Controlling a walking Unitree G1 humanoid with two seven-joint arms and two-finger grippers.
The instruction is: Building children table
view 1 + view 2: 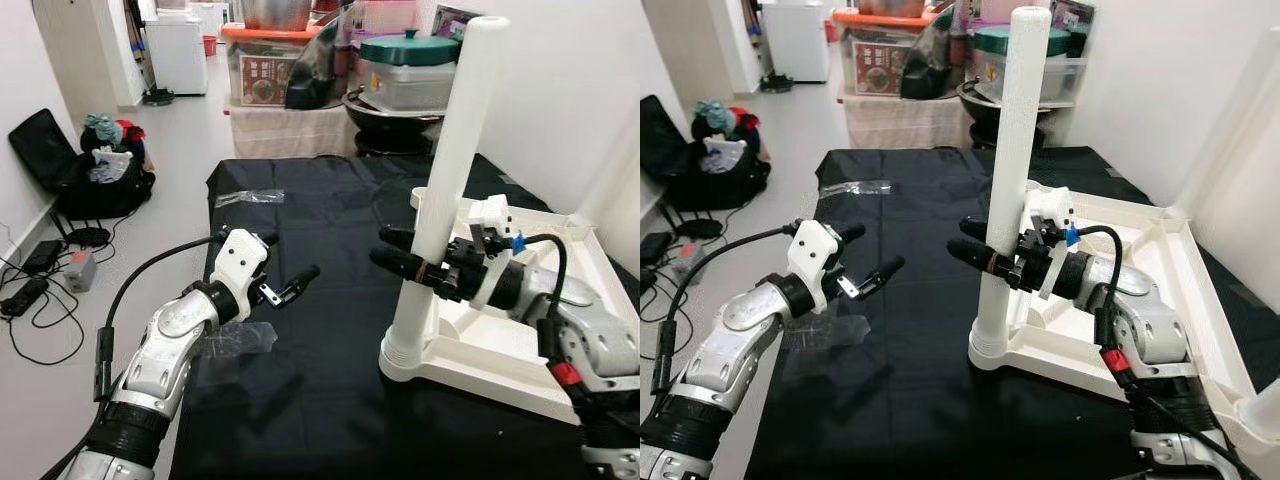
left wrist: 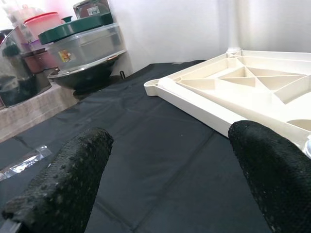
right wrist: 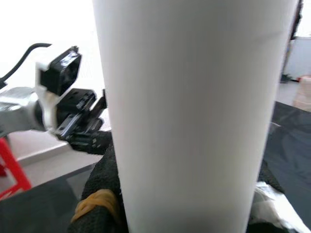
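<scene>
The white children's table top (image 1: 560, 300) lies upside down on the black-covered worktop (image 1: 330, 400), its ribbed underside facing up. One white leg (image 1: 445, 190) stands upright in the near corner socket, leaning slightly, and the right hand (image 1: 400, 252) pinches it about mid-height, one finger on either side of the tube; the right wrist view looks straight at the leg between the finger pads. The left hand (image 1: 278, 270) hovers over the cloth well apart from the leg, fingers spread and holding nothing. A crumpled clear plastic wrapper (image 1: 235, 340) lies under the left forearm and another (image 1: 248, 197) farther back. By my reading the build is well along: two other legs stand in the right-hand corners and this third one is seated or being seated, while the far left corner socket (image 2: 154, 86) is bare, so one more leg and the flip upright are left.
</scene>
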